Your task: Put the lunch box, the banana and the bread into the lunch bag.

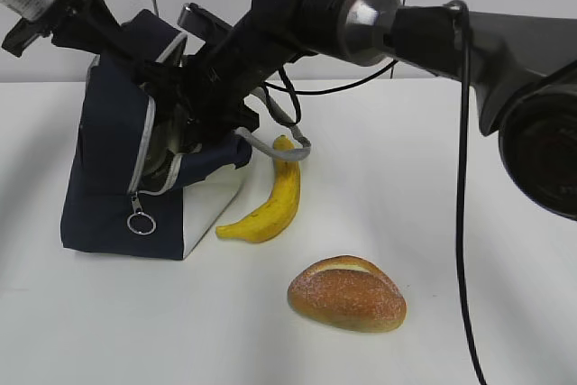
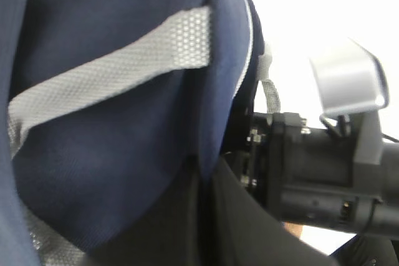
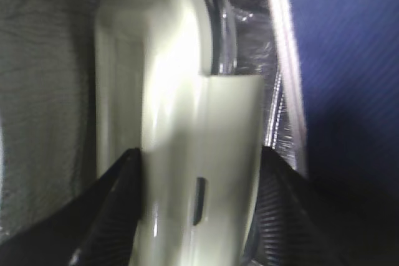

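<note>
The navy lunch bag [image 1: 104, 178] stands upright at the left with its mouth facing up. My left gripper [image 2: 202, 216] is shut on the bag's [image 2: 112, 154] upper fabric edge and holds it up; it reaches the bag's top edge from the upper left in the exterior view. My right gripper [image 3: 199, 207] is inside the bag, shut on the pale green lunch box [image 3: 181, 116], which stands on edge between its fingers [image 3: 115, 210]. From outside, the lunch box and right fingertips are hidden in the bag. The banana [image 1: 270, 203] and the bread [image 1: 347, 293] lie on the table.
The bag's grey strap [image 1: 279, 137] hangs over the banana's dark tip. A ring zipper pull [image 1: 141, 222] dangles at the bag's front. The right arm [image 1: 361, 15] crosses from the upper right, above the white table [image 1: 451, 223]. Silver lining [image 3: 50, 91] surrounds the lunch box.
</note>
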